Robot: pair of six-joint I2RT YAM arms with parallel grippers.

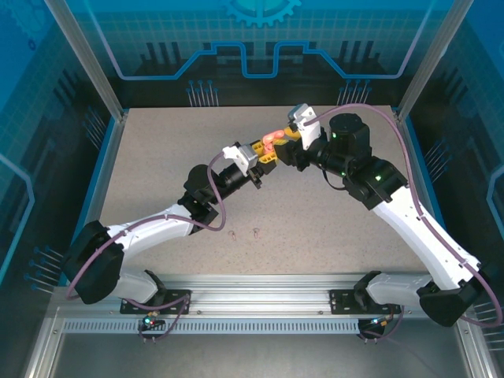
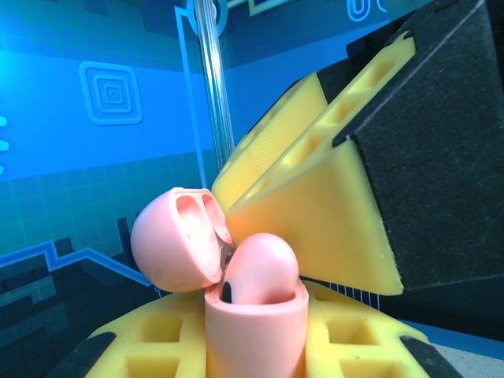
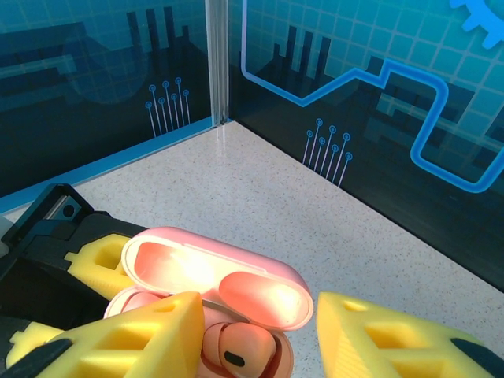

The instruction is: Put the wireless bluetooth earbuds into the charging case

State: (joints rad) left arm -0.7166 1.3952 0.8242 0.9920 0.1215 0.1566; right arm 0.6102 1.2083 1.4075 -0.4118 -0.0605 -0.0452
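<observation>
Pinching the charging case (image 2: pixel 256 335) between its clenched yellow fingers (image 2: pixel 130 335), the left gripper (image 1: pixel 264 154) holds it in the air above the far middle of the table (image 1: pixel 157 181), with the lid (image 2: pixel 177 240) hinged open. A salmon-pink earbud (image 2: pixel 264 268) stands in the case's mouth, its dome well proud of the rim, so I judge it only partly seated. The right gripper (image 3: pixel 260 335) reaches nearly level towards it from the right with its fingers (image 3: pixel 150 339) spread, one to each side, clasping nothing that I can see. The chief risk, I think, is a push that lands off-centre: the bud could tilt, jam against the well's edge, or pop out and drop to the table. A hard press could also twist the case or slide it down through the left fingers, which seem to grip only its lower body. The lid sits just beside one of the right gripper's fingers, which might knock it shut onto the bud. Room is tight between the two grippers, which nearly touch, but open around them: bare table lies to the left, right and near, and the far wall and corner post (image 3: pixel 216 63) stand well apart. A pale piece (image 1: pixel 232 234) and a second pale piece (image 1: pixel 257 232) lie on the near middle of the table, too small to identify, well apart from both grippers.
</observation>
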